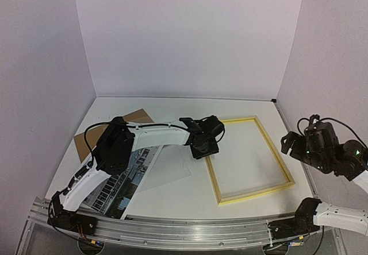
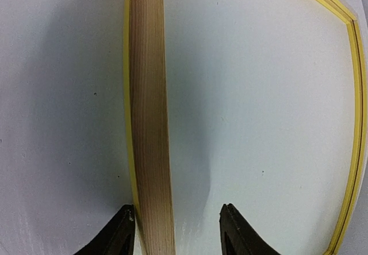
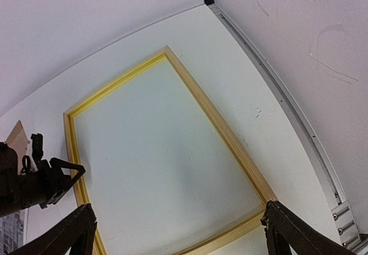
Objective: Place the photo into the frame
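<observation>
Top external view puts the frame [image 1: 274, 149] flat on the desk [image 1: 172, 108], right of centre, its long axis running from the near edge toward the far wall with a slight tilt. Pale wood faces up with yellow showing at the edges, so I judge it lies back side up.

The left end effector [image 1: 202, 149] sits over the frame's left rail. In the left wrist view its fingers [image 2: 123, 226] straddle that rail at a middling width. One finger is just beside the wood and the other stands apart from it, so nothing is clamped.

The photo [image 1: 118, 189] lies well to the left of the frame, near the front edge of the desk and partly under the left arm [image 1: 115, 146]. Its long axis runs on a diagonal, near-left to far-right, and does not line up with the frame's. A brown backing board [image 1: 89, 135] lies just beyond it.

The right end effector [image 1: 294, 143] hovers off the frame's right side, spread wide and empty. The right wrist view looks down through it onto the whole frame.

The relation that matters: the photo lies to the front and left of the left end effector, on that arm's own side, with the frame between it and the right arm. So the left arm is clearly the nearer one. The print probably needs turning as well as carrying to match the opening.
</observation>
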### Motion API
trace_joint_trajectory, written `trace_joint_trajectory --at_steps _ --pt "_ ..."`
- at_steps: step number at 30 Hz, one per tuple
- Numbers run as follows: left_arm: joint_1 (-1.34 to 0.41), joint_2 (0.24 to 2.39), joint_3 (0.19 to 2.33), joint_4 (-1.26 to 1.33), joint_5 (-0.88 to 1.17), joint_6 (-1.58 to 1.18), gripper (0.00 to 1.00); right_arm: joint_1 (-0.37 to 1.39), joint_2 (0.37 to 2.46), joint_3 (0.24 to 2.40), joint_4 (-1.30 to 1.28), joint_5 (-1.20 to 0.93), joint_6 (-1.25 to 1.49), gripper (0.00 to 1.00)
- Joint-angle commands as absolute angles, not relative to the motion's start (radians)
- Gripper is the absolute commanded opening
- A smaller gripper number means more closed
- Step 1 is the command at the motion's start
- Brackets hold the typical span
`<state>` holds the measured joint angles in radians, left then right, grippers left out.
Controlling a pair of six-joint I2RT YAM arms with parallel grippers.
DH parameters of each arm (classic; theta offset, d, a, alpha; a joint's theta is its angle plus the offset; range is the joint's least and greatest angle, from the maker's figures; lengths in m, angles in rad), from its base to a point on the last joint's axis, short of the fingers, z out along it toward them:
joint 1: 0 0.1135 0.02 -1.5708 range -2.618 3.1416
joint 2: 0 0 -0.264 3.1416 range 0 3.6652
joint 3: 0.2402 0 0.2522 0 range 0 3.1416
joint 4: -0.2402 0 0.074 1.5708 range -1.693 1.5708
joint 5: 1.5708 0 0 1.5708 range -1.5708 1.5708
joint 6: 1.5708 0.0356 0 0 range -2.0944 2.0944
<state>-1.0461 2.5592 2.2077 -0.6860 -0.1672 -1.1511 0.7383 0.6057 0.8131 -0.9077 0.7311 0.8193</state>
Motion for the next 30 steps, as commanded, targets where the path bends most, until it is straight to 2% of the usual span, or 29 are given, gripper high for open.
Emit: trace_joint_trajectory --at_steps 1,4,6,8,12,19,23,27,30 --pt "-1.058 2.545 2.144 -0.726 -0.158 -1.138 0.55 0.739 0.725 0.858 -0.908 0.678 0.79 0.98" --pt "-1.059 2.47 2.13 -0.761 -0.237 -1.113 0.67 0.739 0.766 0.88 -0.903 0.705 0.774 0.98" --pt "-1.06 2.395 2.081 -0.767 -0.285 -1.103 0.86 0.738 0.784 0.891 -0.891 0.704 0.748 0.98" --pt "-1.06 2.28 1.978 -0.706 -0.314 -1.084 0.99 0.738 0.802 0.897 -0.879 0.678 0.722 0.98" --pt "-1.06 2.087 1.741 -0.648 -0.376 -1.086 1.0 0.735 0.861 0.894 -0.819 0.582 0.643 0.98" --pt "-1.058 1.74 1.404 -0.746 -0.516 -1.241 1.0 0.697 1.034 0.911 -0.604 0.239 0.508 0.98" --pt "-1.047 1.518 1.146 -0.764 -0.543 -1.353 1.0 0.671 1.248 0.967 -0.449 -0.006 0.466 0.98" --pt "-0.971 1.252 0.915 -0.679 -0.504 -1.312 1.0 0.661 1.516 1.105 -0.34 -0.209 0.45 0.98" --pt "-0.853 1.029 0.725 -0.491 -0.402 -1.151 1.0 0.661 1.749 1.281 -0.314 -0.349 0.422 0.96"
